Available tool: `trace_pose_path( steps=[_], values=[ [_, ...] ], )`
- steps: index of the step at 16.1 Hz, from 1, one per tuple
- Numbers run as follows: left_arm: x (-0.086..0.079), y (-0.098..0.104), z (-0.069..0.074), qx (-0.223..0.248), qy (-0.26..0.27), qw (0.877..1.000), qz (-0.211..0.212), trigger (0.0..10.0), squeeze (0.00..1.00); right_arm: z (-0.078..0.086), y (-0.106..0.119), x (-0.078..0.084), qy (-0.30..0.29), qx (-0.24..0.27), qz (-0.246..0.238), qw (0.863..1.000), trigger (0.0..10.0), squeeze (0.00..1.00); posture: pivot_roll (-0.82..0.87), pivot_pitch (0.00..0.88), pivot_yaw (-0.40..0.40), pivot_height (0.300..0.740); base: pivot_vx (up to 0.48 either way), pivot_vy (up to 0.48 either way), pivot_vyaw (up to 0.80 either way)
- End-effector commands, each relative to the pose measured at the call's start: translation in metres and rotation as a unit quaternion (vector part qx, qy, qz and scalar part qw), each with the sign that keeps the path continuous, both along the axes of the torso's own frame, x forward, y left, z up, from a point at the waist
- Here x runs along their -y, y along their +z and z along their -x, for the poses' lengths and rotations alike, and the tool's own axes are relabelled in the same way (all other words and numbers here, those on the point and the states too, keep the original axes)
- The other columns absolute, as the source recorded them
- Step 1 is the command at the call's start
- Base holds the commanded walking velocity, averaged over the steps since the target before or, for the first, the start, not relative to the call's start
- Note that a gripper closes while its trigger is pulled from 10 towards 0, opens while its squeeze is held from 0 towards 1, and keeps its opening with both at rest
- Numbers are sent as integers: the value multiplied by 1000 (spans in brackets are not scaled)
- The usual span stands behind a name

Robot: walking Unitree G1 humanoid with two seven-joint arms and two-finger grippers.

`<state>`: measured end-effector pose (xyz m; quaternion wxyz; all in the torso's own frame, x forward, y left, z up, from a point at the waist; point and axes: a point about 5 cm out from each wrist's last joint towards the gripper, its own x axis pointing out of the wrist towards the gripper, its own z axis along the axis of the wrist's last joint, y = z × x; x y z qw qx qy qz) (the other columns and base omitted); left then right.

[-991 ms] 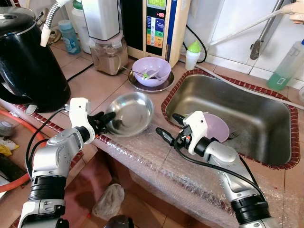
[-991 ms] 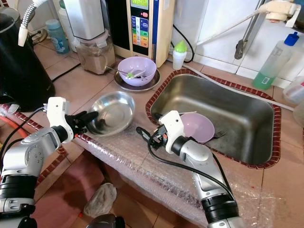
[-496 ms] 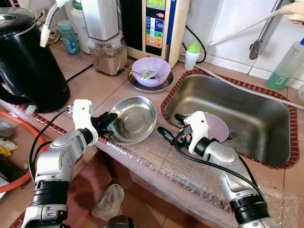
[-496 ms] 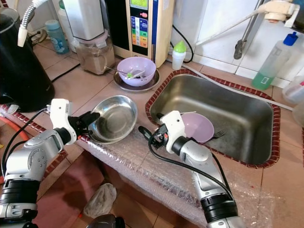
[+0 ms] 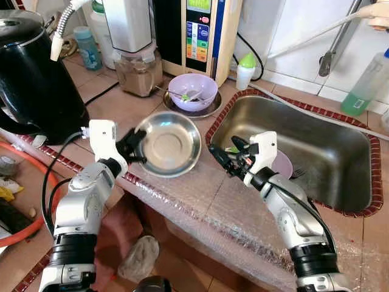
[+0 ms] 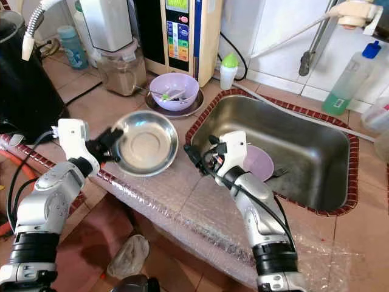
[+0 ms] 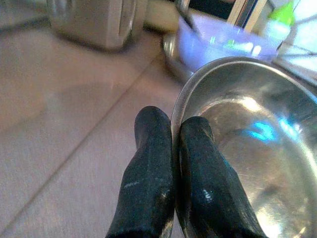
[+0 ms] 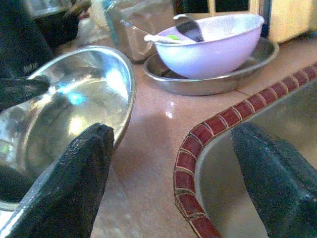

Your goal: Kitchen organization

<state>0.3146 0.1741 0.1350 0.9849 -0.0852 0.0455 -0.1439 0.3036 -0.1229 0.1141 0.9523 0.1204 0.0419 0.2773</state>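
While the left tool (image 5: 135,146) pinches the steel bowl (image 5: 168,143), it looks empty.

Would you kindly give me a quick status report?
Left gripper shut on steel bowl rim, bowl tilted up. Right gripper open at sink edge. Purple bowl behind.

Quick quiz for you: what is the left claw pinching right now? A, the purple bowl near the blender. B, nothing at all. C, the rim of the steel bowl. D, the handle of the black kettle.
C: the left claw has its two black fingers closed on either side of the rim of the steel bowl, which is tilted up off the counter.
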Motion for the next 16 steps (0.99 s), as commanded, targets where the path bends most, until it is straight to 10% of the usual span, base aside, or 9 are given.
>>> trace_pose_path(
  steps=[1,11,12,13,16],
  values=[
    [7,11,1,46,-10,999,-14,0,0,-4,6,-3,1,-5,-22,1000,10000,0,18,0,25,740,0,0,0],
    [37,37,12,138,-99,983,63,0,0,-30,0,-39,5,-59,-94,994,9373,0,43,0,13,740,0,0,0],
    [37,39,13,139,-103,982,78,0,0,-33,-1,-40,0,-59,-100,993,2157,0,46,0,11,740,0,0,0],
    [37,39,14,140,-107,981,87,0,0,-34,-1,-39,-4,-58,-101,993,0,0,50,0,10,740,0,0,0],
    [36,39,16,136,-116,980,90,0,0,-41,1,-33,-30,-57,-131,989,0,0,54,0,8,740,0,0,0]
  ],
)
